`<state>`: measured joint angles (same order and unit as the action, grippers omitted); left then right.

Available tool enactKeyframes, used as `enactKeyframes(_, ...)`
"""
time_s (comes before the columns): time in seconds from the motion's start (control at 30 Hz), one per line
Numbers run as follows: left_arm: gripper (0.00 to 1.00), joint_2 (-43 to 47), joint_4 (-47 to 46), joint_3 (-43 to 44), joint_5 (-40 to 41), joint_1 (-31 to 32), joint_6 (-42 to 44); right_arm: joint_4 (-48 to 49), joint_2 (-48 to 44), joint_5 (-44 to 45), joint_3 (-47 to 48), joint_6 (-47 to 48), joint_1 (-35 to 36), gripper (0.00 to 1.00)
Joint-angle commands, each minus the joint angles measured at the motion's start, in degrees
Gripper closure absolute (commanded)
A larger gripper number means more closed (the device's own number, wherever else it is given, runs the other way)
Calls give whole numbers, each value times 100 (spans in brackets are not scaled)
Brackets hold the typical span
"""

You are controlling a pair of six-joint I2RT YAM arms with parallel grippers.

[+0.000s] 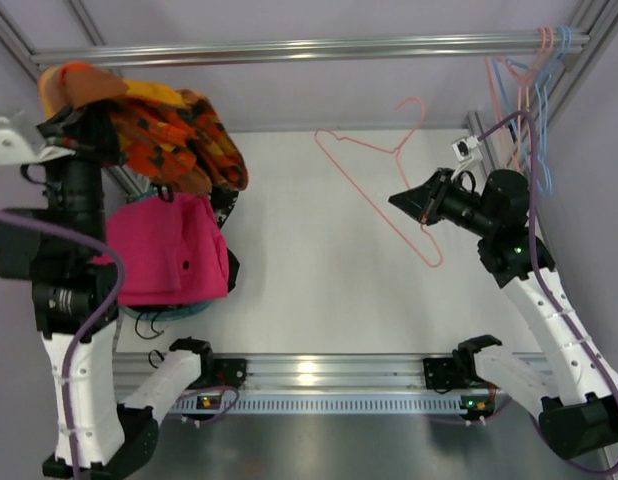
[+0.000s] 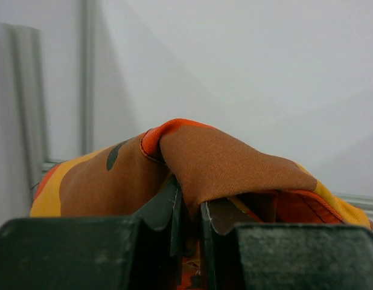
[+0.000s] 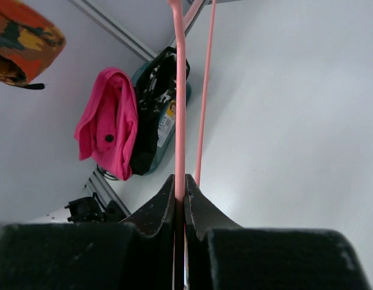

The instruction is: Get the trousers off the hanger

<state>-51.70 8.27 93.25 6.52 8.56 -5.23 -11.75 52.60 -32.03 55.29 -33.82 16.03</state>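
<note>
Left gripper [image 2: 189, 211] clenched on orange-red-yellow patterned cloth trousers [image 1: 179, 130], left of the pink wire hanger [image 1: 389, 190]. Right gripper [image 3: 180, 188] pinches that hanger.

White surface [image 1: 319, 290] beneath aluminium frame rail [image 1: 309, 48]. Spare blue and pink hangers [image 1: 537, 100] hang at far right corner. Black garment [image 3: 156, 90], white marks, lies against teal cloth [image 1: 184, 312]

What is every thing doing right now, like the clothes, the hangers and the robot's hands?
left gripper: jaws shut on patterned trousers
right gripper: jaws shut on pink hanger
patterned trousers: off the hanger, held up high
pink hanger: bare, gripped by its wire
pink trousers: lying crumpled, on no hanger
black garment: lying beside pink trousers
spare hangers: bare, hanging on the rail
</note>
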Motion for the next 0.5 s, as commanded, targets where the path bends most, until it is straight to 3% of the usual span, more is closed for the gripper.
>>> enactKeyframes(0.0,100,783,-951,27,94,-661,-171,-11,-162,-58,360,332,102,100)
enactKeyframes(0.23,100,2048,-511,-596,51,-1777,653,-178,-197,-137,509,482,93,100)
enactKeyframes(0.47,100,2428,411,-905,674,-1831,1428,-231,-206,-154,501,570,93,100)
